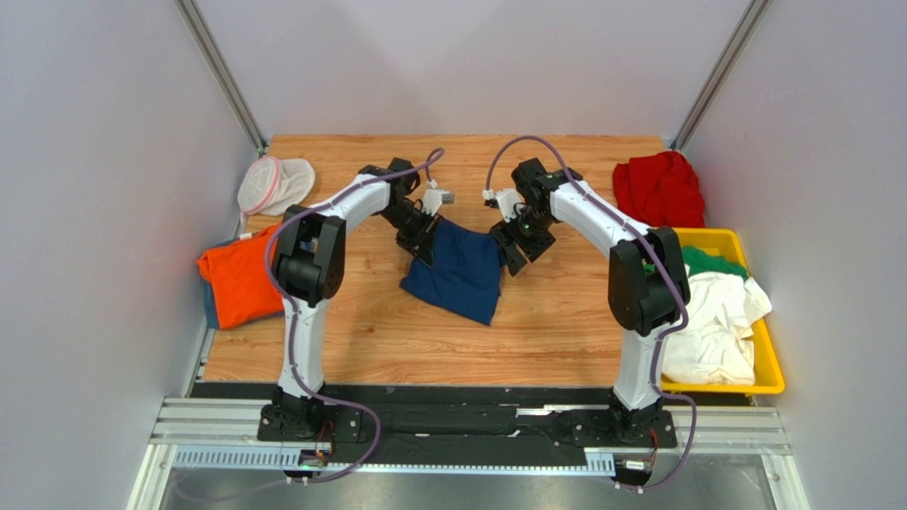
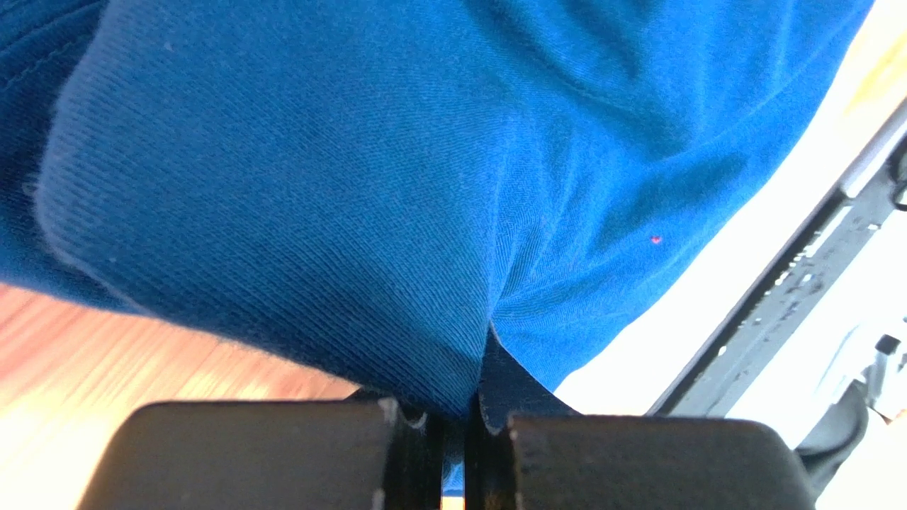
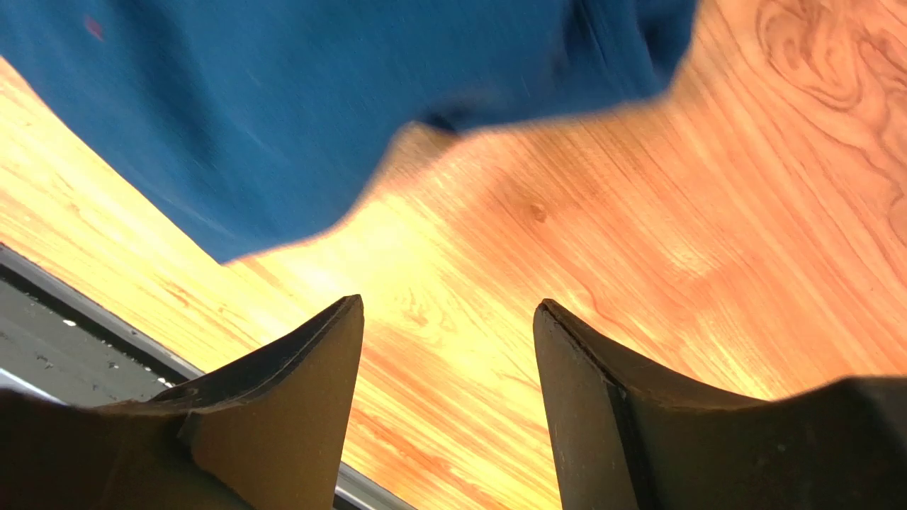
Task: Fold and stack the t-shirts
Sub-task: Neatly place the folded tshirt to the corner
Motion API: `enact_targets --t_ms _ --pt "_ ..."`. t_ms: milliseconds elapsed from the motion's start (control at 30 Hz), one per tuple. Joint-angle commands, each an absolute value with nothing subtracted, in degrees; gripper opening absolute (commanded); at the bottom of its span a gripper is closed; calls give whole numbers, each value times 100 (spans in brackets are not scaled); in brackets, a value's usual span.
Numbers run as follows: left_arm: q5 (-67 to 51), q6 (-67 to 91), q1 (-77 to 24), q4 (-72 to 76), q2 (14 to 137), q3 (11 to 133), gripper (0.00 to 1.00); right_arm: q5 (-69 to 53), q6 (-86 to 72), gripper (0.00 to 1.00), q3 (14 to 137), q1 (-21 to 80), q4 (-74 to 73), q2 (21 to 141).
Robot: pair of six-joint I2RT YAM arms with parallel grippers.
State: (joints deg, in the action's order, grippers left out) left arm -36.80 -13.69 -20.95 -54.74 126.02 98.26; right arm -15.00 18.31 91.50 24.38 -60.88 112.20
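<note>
1. Navy t-shirt [image 1: 460, 274] – crumpled at the middle of the worktop [image 1: 554, 319], between the two arms, print not visible.
2. Left gripper [image 1: 421, 236] – jaws pinched tight on a fold of the navy cloth at the shirt's far-left corner; the wrist view shows fabric bunched right into the closed tips.
3. Right gripper [image 1: 513, 250] – at the shirt's far-right corner, jaws apart, nothing between them. The wrist view shows bare wood in the gap and the cloth edge just past the tips.
4. Orange t-shirt [image 1: 240, 278] – flat at the left edge of the worktop, well apart from the navy one.
5. Red t-shirt [image 1: 658, 188] – heaped at the far-right corner.
6. White t-shirt [image 1: 719, 324] and green t-shirt [image 1: 711, 262] – piled in the yellow bin [image 1: 775, 372] on the right, white spilling over the right rim.
7. Mesh pouch [image 1: 271, 183] – far-left corner, beyond the orange shirt.
</note>
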Motion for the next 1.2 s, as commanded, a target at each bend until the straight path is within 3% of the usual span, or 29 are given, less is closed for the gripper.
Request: enact_targets --t_ms 0,667,1167 --pt "-3297 -1661 -1987 -5686 11963 9756 0 -1441 1907 64 9018 2382 -5924 10916" --pt "-925 -2241 -1187 -6635 10020 8974 0 -1485 2013 64 8710 2329 -5854 10635" --pt "158 -3339 597 -6908 9150 8631 0 -1573 2048 63 8376 2329 -5748 10433"
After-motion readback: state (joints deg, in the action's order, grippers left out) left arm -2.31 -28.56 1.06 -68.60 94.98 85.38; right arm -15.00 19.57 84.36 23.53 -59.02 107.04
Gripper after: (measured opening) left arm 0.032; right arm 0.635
